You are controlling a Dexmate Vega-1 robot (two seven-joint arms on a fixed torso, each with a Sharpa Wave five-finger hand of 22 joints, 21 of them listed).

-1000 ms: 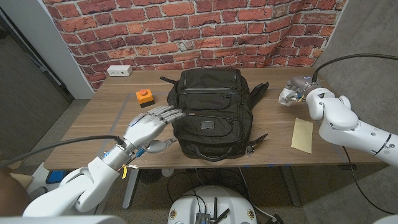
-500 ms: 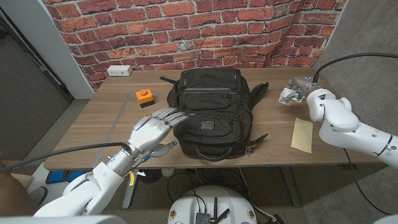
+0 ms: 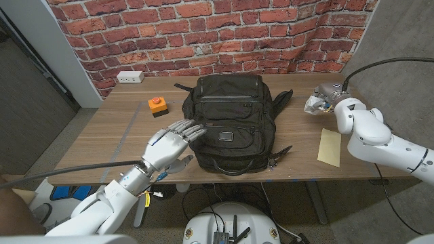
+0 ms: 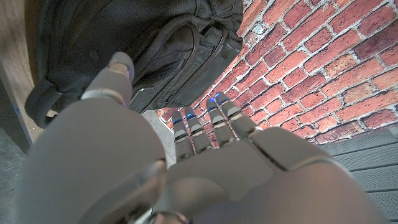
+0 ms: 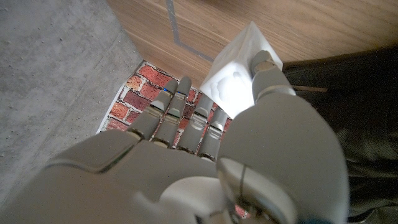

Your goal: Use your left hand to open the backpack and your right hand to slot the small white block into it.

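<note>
A black backpack [image 3: 229, 122] lies closed in the middle of the wooden table [image 3: 108, 135], also seen in the left wrist view [image 4: 149, 43]. My left hand [image 3: 169, 144] hovers at its left side with fingers stretched out and apart, fingertips at the bag's edge and nothing in the hand [image 4: 186, 162]. At the table's right end my right hand [image 3: 324, 99] is at the small white block [image 3: 312, 104]. In the right wrist view the block [image 5: 236, 78] sits between the thumb and the fingers [image 5: 186, 118], with the thumb tip on it.
An orange box with a red button [image 3: 157, 104] stands left of the backpack. A white power outlet [image 3: 129, 76] lies at the back left. A tan paper [image 3: 329, 146] lies at the front right. The brick wall [image 3: 203, 27] closes the back.
My left hand has hardly moved, its fingertips still at the bag's left edge. The right hand and block have hardly moved.
</note>
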